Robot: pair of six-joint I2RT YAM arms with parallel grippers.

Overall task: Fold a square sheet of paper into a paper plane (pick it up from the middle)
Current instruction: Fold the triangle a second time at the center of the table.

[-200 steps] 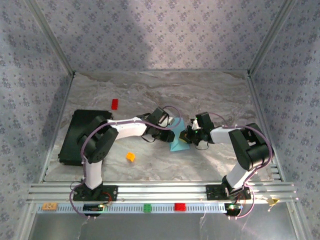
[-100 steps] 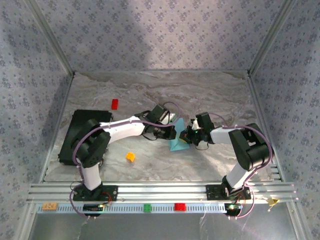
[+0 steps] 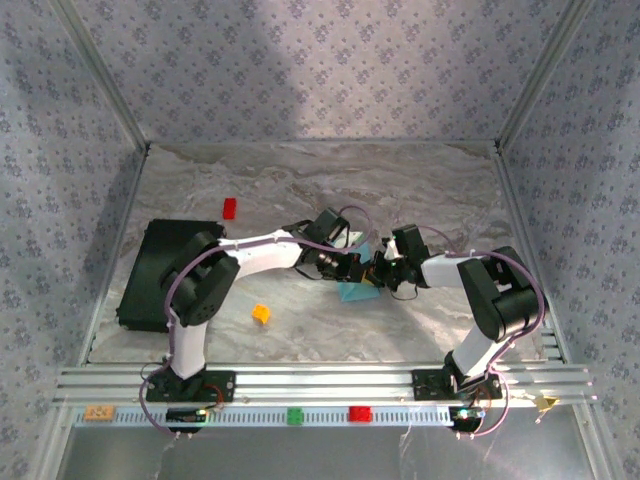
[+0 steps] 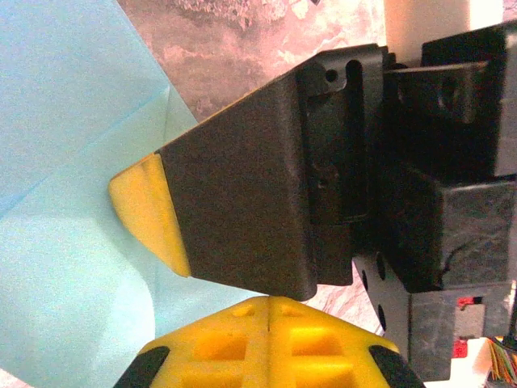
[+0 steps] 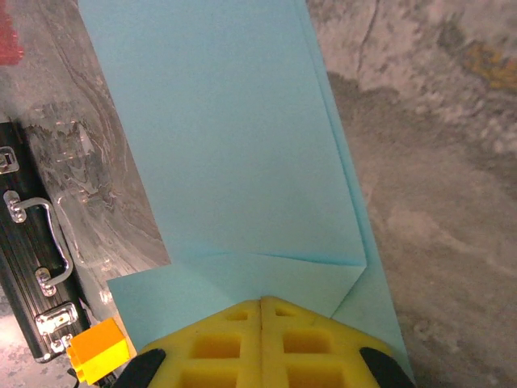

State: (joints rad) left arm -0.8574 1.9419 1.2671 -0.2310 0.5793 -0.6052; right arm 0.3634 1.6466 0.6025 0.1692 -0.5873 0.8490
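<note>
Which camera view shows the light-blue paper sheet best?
The right wrist view: the paper sheet spreads wide there, with its creases plain. The left wrist view shows one part of it; the top view shows a small patch.

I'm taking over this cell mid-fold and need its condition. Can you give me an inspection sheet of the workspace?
Surface: marbled table, no spills seen.
Job's things: light-blue paper sheet, partly folded with creases, between the two hands near the table's middle.
Clutter: black case at left; red block just beyond its far corner; orange block nearer the front; green block on the front rail.
Hands: left hand shut, paper beside its fingers, grip unclear; right hand shut on the paper sheet.
Cables: purple cables loop along both arms, no snag seen.
Surroundings: patterned walls on three sides.
</note>
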